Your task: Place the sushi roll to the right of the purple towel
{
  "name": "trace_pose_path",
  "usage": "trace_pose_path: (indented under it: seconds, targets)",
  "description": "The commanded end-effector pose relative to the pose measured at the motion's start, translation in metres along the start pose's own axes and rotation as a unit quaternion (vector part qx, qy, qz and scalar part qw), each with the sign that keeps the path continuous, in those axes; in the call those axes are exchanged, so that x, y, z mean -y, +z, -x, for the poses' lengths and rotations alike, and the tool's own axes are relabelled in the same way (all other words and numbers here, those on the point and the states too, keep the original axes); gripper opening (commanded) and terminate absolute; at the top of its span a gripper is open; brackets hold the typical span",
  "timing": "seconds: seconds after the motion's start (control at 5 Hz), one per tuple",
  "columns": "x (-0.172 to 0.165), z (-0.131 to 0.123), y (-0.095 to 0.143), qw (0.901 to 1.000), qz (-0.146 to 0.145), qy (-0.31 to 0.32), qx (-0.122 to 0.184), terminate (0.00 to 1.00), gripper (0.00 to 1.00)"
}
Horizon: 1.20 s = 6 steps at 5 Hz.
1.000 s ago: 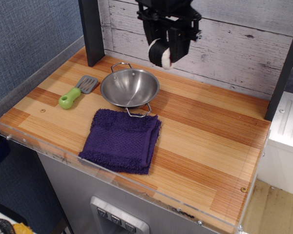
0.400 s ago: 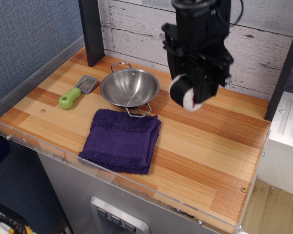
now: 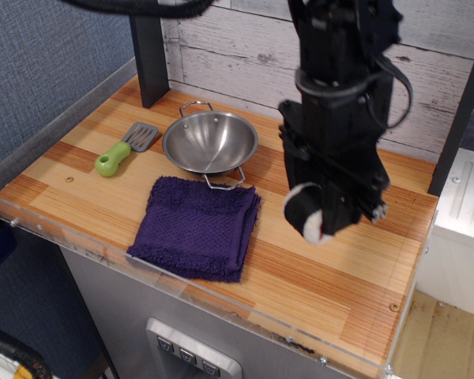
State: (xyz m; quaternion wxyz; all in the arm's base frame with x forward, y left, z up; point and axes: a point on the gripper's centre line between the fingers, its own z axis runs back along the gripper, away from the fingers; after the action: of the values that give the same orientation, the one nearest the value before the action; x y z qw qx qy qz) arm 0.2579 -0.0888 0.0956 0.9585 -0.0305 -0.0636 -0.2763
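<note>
Spatula (image 3: 125, 148) far left on tabletop (image 3: 332, 268), well clear of my path. Bowl (image 3: 210, 142) behind towel (image 3: 198, 227), no part in this job. Towel flat near front edge; bare wood to its right is my drop zone. End effector (image 3: 314, 215) pinching sushi roll (image 3: 304, 213), held above that bare spot, apparently off wood. I judge lowering comes next, release once roll rests.

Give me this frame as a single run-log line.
phase: carry | end effector: shut on sushi roll, above table | purple towel: flat, left of roll | placed: no
</note>
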Motion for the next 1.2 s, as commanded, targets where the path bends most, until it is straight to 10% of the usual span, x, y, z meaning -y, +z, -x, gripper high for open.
trace_pose_path:
  seconds: [0.0, 1.0]
  targets:
    - [0.018, 0.012, -0.024, 0.9995, -0.011, -0.031, 0.002, 0.00, 0.00]
    - [0.022, 0.002, -0.070, 0.9979, 0.006, -0.054, -0.035, 0.00, 0.00]
